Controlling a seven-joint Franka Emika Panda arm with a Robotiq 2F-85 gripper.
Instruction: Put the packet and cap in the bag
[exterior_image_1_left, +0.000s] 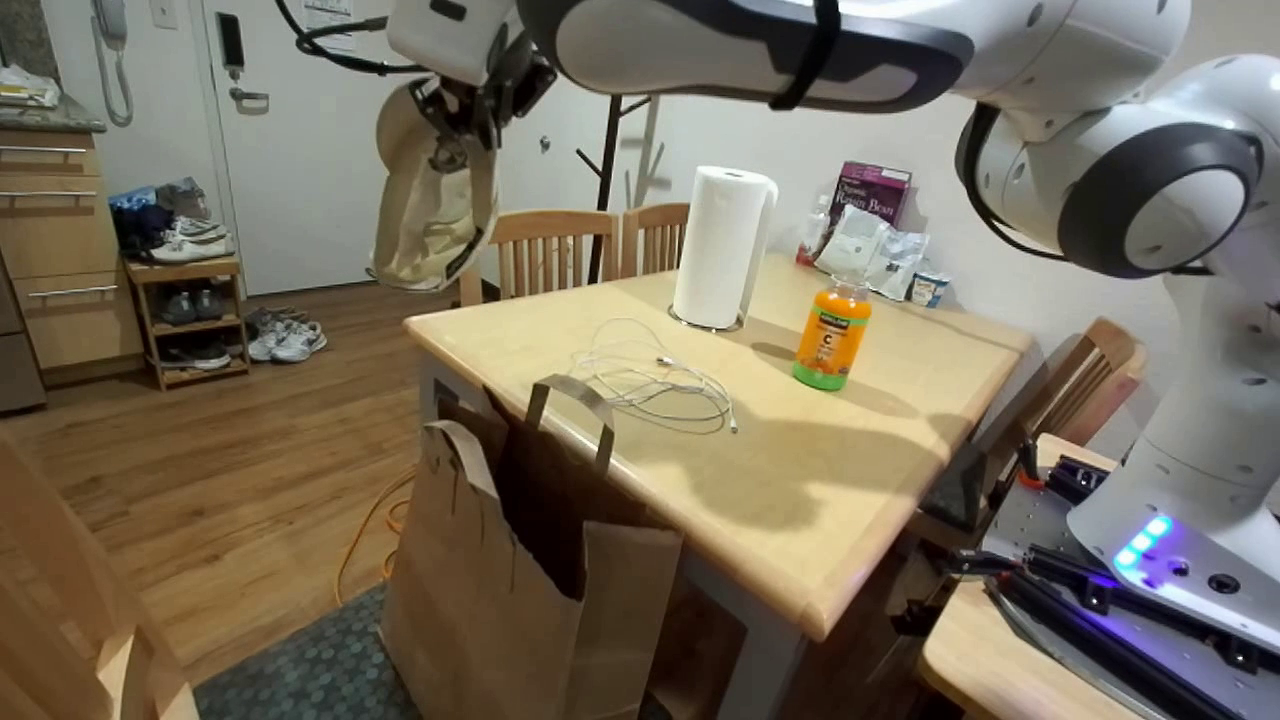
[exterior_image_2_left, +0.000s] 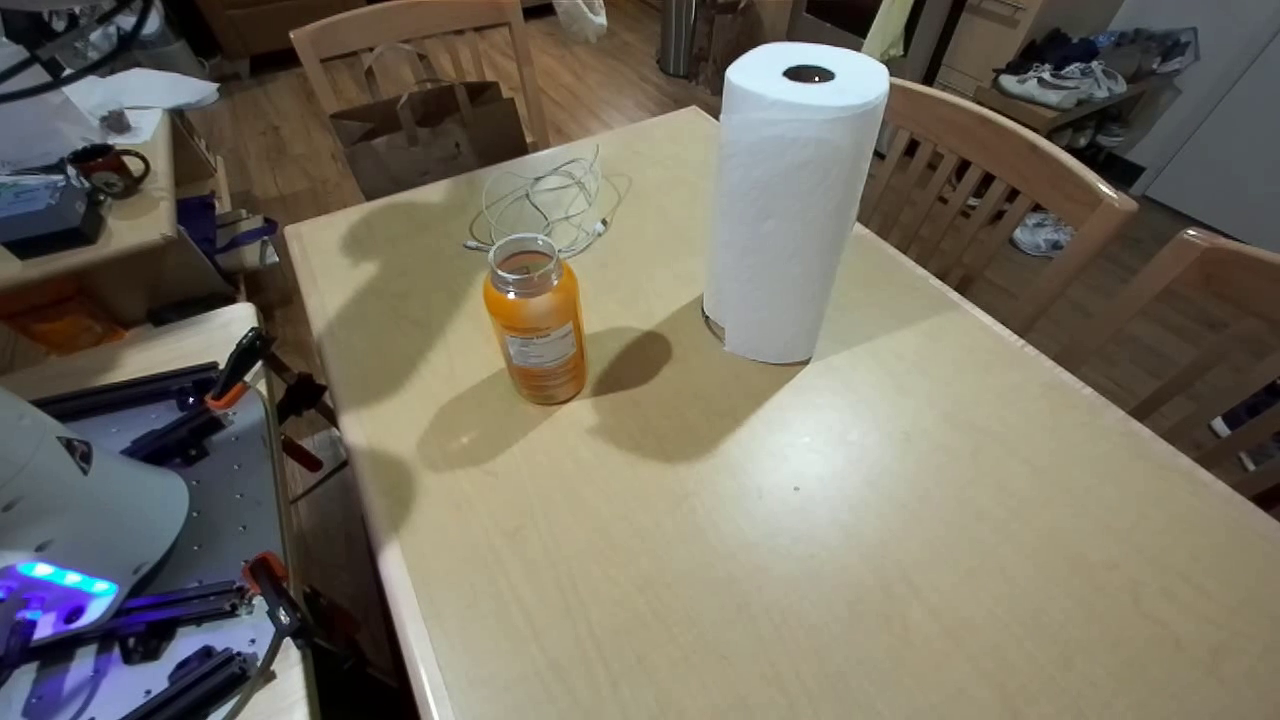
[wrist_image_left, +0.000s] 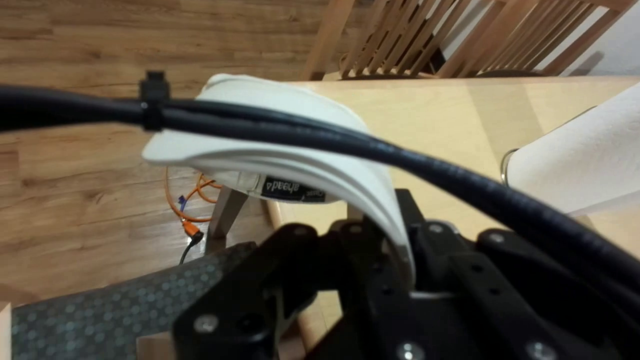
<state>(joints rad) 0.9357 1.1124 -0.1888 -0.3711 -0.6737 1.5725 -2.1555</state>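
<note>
The whitish cap (exterior_image_1_left: 425, 225) hangs in the air, brim pinched, in an exterior view. My gripper (exterior_image_1_left: 455, 150) is shut on it; in the wrist view the gripper (wrist_image_left: 390, 225) grips the brim of the cap (wrist_image_left: 320, 160), and a black label shows inside the crown. Below and nearer that exterior camera, the brown paper bag (exterior_image_1_left: 490, 590) stands upright against the table, its mouth gaping and dark inside. The bag (exterior_image_2_left: 430, 140) also shows past the table's far edge in an exterior view. Cap and bag are apart. Packets show on the table's far side, beside a box, in an exterior view.
On the table (exterior_image_1_left: 770, 480) are a coiled white cable (exterior_image_1_left: 680, 390), an orange bottle (exterior_image_1_left: 832, 335) and a tall paper-towel roll (exterior_image_1_left: 722, 250). Wooden chairs (exterior_image_1_left: 555, 250) surround it. A black cable (wrist_image_left: 280, 130) crosses the wrist view in front of the cap.
</note>
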